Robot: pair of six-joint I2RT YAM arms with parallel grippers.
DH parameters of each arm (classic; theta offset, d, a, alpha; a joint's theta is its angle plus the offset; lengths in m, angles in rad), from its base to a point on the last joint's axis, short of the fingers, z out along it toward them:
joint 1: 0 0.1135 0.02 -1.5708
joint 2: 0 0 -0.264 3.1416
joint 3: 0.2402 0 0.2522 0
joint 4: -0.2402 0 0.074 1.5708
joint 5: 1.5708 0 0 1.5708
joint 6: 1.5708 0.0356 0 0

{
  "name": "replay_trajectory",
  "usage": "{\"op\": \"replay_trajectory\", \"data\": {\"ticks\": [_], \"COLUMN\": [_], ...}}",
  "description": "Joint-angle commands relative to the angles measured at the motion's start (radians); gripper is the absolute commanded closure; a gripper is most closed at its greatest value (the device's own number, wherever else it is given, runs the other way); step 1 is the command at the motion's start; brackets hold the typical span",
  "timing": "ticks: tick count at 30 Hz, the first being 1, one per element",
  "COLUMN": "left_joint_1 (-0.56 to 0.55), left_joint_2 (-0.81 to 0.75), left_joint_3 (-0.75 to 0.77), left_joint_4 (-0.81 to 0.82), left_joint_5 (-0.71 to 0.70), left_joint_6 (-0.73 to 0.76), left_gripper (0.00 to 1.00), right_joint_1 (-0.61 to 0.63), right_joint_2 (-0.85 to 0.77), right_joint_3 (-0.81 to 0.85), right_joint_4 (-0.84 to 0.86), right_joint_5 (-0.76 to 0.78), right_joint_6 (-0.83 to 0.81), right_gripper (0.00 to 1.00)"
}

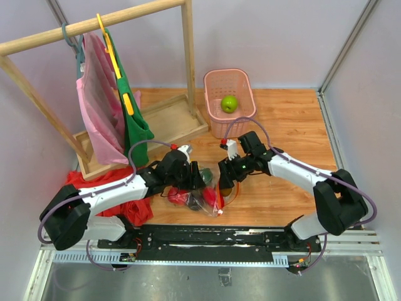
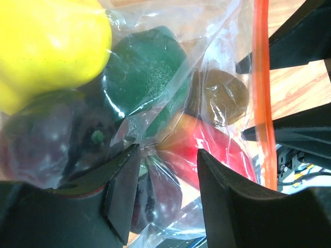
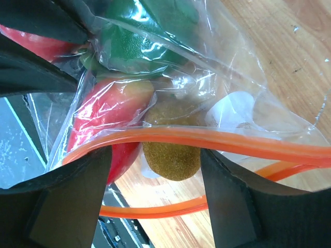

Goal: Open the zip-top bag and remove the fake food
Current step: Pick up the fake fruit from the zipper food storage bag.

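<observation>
The wooden table [image 1: 294, 125] carries a clothes rack [image 1: 94, 25] at the back left, a heap of red cloth [image 1: 135, 210] at the front left and a pink basket [image 1: 216, 116] holding 1 green apple [image 1: 229, 103]. The bag [image 1: 210, 199] lies near the front edge, between the 2 arms, full of fake food [image 2: 207, 150]: a yellow piece [image 2: 46, 46], a dark green one [image 2: 145, 77], a purple one [image 2: 46, 144], a red one and a brown kiwi [image 3: 170, 155]. The film looks thin, soft and slippery, so it will likely crumple and slide rather than hold a shape, while the glossy pieces inside seem hard, light and prone to roll. The orange zip strip [image 3: 217, 142] is the stiffest part and the best place to take hold; its 2 sides are parted near the kiwi. The right claw [image 3: 155, 155] is released, its jaws wide on either side of that strip. The left claw [image 2: 168, 155] is released too, with crinkled film and the red piece showing in its gap.
</observation>
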Motion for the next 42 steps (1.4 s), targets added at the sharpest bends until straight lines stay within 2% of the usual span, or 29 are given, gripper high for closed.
{"op": "replay_trajectory", "data": {"ticks": [1,9,26,35,39,42], "left_joint_1": [0.006,0.008,0.008,0.008,0.008,0.008], "left_joint_2": [-0.062,-0.101,-0.27,-0.341,-0.342,-0.342], "left_joint_3": [0.036,0.086,0.011,-0.031,-0.047,-0.071], "left_joint_4": [-0.033,-0.069,-0.045,-0.002,0.056,0.123], "left_joint_5": [-0.022,-0.009,-0.028,-0.046,-0.044,-0.039], "left_joint_6": [0.027,0.048,-0.034,-0.073,-0.103,-0.135], "left_gripper": [0.47,0.43,0.44,0.44,0.43,0.43], "right_joint_1": [0.017,0.029,0.181,0.193,0.164,0.142], "right_joint_2": [-0.035,-0.021,0.121,0.109,0.03,-0.012], "right_joint_3": [-0.024,-0.001,0.075,0.089,0.081,0.092], "right_joint_4": [-0.022,-0.081,-0.077,-0.106,-0.096,-0.135], "right_joint_5": [0.042,0.05,0.335,0.352,0.273,0.209], "right_joint_6": [-0.081,-0.173,-0.228,-0.274,-0.311,-0.351], "right_gripper": [0.3,0.28,0.29,0.49,0.63,0.68]}}
